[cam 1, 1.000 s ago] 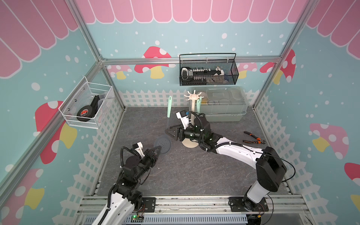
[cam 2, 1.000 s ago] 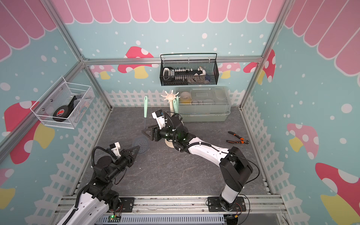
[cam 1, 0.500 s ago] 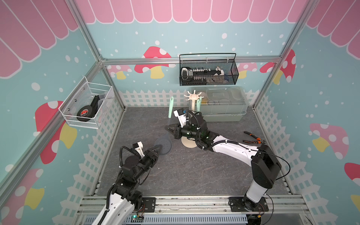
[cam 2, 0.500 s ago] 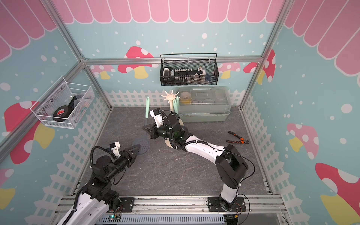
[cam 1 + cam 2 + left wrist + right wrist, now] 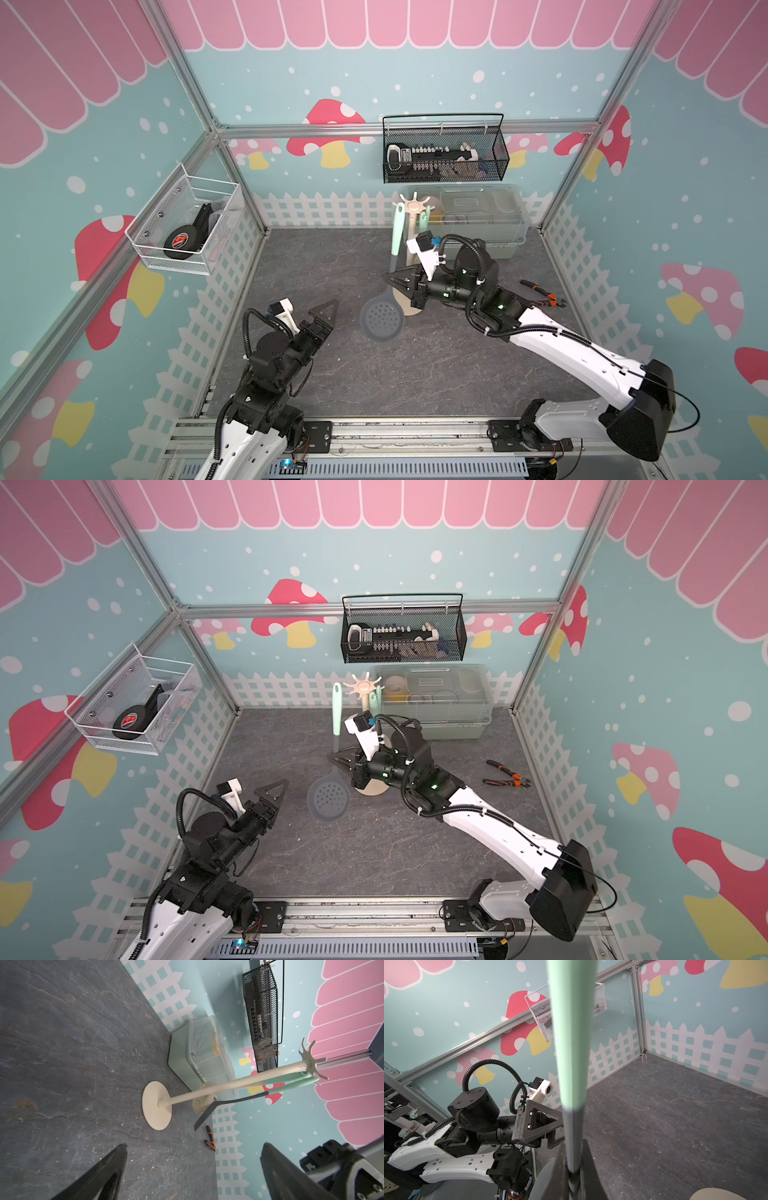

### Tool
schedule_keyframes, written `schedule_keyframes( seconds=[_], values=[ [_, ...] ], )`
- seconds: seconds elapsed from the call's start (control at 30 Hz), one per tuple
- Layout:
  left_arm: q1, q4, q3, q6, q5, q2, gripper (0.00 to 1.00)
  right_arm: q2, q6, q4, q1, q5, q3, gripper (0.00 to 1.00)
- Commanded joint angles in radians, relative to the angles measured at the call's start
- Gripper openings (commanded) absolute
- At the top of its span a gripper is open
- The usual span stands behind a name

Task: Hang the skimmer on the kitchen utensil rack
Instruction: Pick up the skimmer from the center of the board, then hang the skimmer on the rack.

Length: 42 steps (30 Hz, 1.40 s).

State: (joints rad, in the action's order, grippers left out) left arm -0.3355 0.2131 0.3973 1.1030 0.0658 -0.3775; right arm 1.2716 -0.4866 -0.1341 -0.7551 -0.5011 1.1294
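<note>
Table (image 5: 395,382) is grey slate, walled in. Clear-lidded storage box (image 5: 478,232) sits at the back wall, black wire basket (image 5: 444,170) hung above it, white mesh basket (image 5: 166,257) on the side wall to my left. Next, the kitchen utensil rack (image 5: 182,1096), just in front of the box. Both top views give only its crown and a bit of the disc base; my right arm covers the rest. Left wrist view has it whole, side-on: base flat on the table, pole, hooks, plus a cream perforated utensil (image 5: 198,1103) hanging by a mint handle, its head mostly hidden in the top views. The skimmer (image 5: 382,320) is upright beside the pole, grey perforated head low by the base, mint handle tip up at the crown. Whether it sits on a hook, I can't tell from any view. My right gripper (image 5: 390,281) is clamped on its grey neck; right wrist view shows the jaws tight on either side. My left gripper (image 5: 194,1145) is spread wide, nothing in it, apart from the skimmer head. Orange-handled pliers (image 5: 540,295) lie on the table beside my right arm
</note>
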Motion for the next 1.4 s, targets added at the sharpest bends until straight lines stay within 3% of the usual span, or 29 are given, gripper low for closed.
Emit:
schedule_keyframes(
  seconds=[0.0,0.17,0.37,0.67,1.37],
  values=[
    [0.006,0.052,0.047,-0.094,-0.058,-0.054,0.99,-0.014,-0.033,-0.024,0.058,-0.125,-0.052,0.0],
    [0.01,0.04,0.107,-0.199,-0.04,-0.198,0.99,0.014,-0.223,-0.291,0.149,-0.305,-0.148,0.0],
    [0.013,0.009,0.113,-0.219,-0.04,-0.277,0.99,0.128,-0.371,-0.438,0.169,-0.487,-0.101,0.0],
    [0.019,0.009,0.094,-0.218,-0.045,-0.26,0.99,0.19,-0.46,-0.559,0.179,-0.485,-0.115,0.0],
    [0.028,0.0,0.088,-0.201,-0.041,-0.291,0.99,0.221,-0.488,-0.579,0.202,-0.459,-0.184,0.0]
  ],
)
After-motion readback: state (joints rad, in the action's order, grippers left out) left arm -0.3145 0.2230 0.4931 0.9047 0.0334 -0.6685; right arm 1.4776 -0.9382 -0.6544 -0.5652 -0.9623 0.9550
